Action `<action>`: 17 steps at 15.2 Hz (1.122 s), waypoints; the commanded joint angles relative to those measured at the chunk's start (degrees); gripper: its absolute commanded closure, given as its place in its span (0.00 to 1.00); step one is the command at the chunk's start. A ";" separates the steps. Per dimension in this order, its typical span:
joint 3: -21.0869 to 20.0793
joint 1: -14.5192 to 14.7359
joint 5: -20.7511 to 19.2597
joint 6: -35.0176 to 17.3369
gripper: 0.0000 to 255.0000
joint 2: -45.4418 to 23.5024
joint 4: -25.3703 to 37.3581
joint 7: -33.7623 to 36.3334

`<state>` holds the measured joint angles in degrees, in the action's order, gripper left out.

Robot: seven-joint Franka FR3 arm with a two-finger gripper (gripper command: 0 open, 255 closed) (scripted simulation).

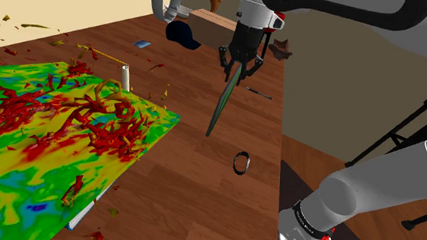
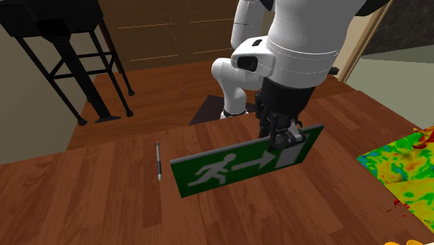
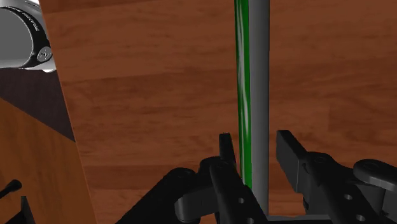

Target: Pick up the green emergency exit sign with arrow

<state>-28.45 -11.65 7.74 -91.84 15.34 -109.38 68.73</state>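
Green sign (image 2: 236, 166) between the open jaws on a wood surface (image 2: 104, 202)

Shoulder view: the sign (image 1: 224, 101) shows edge-on as a thin dark-green strip. It stands between the jaws and slants down toward this view's left. Its upper end is between the black fingers (image 1: 225, 60). A dark cap (image 1: 182, 34) lies behind the arm (image 1: 368, 186). A small white cylinder (image 1: 125, 77) stands at the edge of a bright red, green and yellow mat (image 1: 43, 143). A black ring (image 1: 241, 162) lies near the surface's right edge, and a pen (image 1: 258, 91) lies beyond it.

Second exterior view: the sign faces the camera, with a white running figure, an arrow and a door on green. The open jaws straddle its top edge near the upper right corner, over the door. The sign tilts, its left end lower. The pen lies flat on the surface just beside the sign's left end. A black frame (image 2: 55, 28) stands at the upper left, off the surface.

Wrist view: the sign runs straight away from the hand between the two fingers. One finger sits just off the green face and the other close by the grey back
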 commanded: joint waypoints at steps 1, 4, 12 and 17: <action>-0.01 0.00 0.00 -0.07 1.00 0.01 -0.07 0.01; -0.01 0.01 0.01 -0.07 1.00 0.01 -0.07 0.01; 0.12 -0.15 -0.26 2.93 1.00 -0.47 3.38 0.20; 0.12 -0.32 -0.71 6.82 1.00 -1.49 8.21 0.64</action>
<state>-28.36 -11.93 7.11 -85.62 13.98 -101.91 69.35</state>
